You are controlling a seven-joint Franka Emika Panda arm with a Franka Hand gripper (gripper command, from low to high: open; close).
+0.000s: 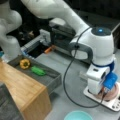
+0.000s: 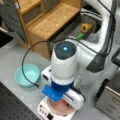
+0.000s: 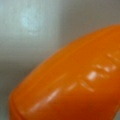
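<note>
Gripper [image 1: 106, 92] down low over an orange-pink bowl [image 1: 112, 94] sitting on a white scale [image 1: 113, 105] at a front view's lower right; jaws hidden behind the hand, cannot tell their spread. Wrist view filled by a rounded orange thing. Teal bowl [image 2: 27, 74] nearby; yellow pepper [image 1: 25, 63] and green vegetable [image 1: 38, 71] in the grey drawer [image 1: 52, 79]

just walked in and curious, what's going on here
The arm's tool is down over a pinkish bowl that sits on a white scale at a front view's bottom right. The wrist view is filled by an orange thing up close. A teal bowl sits on the table nearby, and a yellow pepper and a green vegetable lie in an open drawer.
</note>
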